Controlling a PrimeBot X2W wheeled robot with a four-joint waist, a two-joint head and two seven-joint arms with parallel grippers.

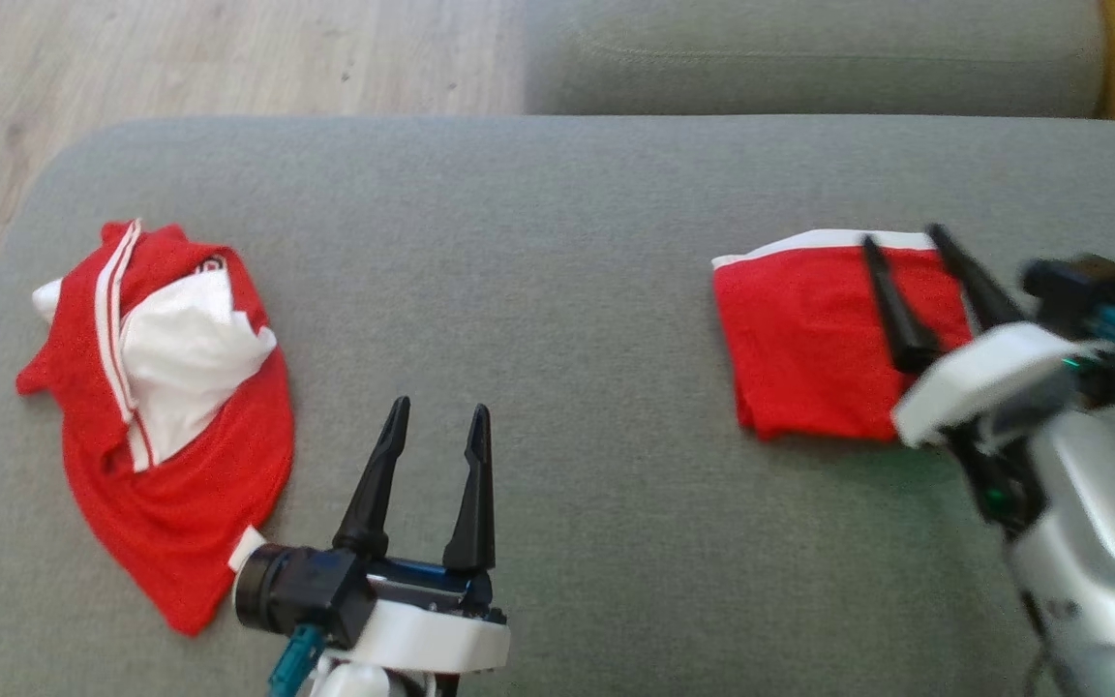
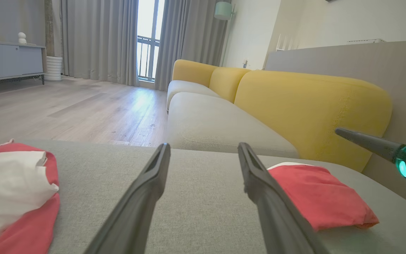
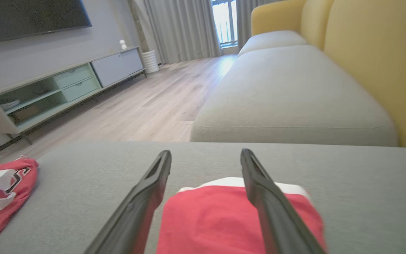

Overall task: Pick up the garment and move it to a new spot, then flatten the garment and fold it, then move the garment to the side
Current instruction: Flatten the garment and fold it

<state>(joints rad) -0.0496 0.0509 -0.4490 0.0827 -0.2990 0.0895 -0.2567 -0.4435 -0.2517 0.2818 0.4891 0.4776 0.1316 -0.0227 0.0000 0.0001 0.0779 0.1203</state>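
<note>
A folded red garment (image 1: 809, 329) with a white edge lies flat on the right side of the grey cushion (image 1: 557, 242). My right gripper (image 1: 901, 235) hovers over it, open, its fingers pointing across the fabric with nothing between them. In the right wrist view the folded garment (image 3: 210, 218) lies under and between the spread fingers of my right gripper (image 3: 205, 151). My left gripper (image 1: 440, 407) is open and empty at the front centre. In the left wrist view my left gripper (image 2: 203, 144) has the folded garment (image 2: 319, 194) on its right.
A crumpled red and white garment (image 1: 180, 465) lies on the cushion's left side, near its edge. A second grey seat (image 1: 809, 58) and a yellow backrest (image 2: 312, 106) lie beyond. Wooden floor (image 1: 180, 58) is at the far left.
</note>
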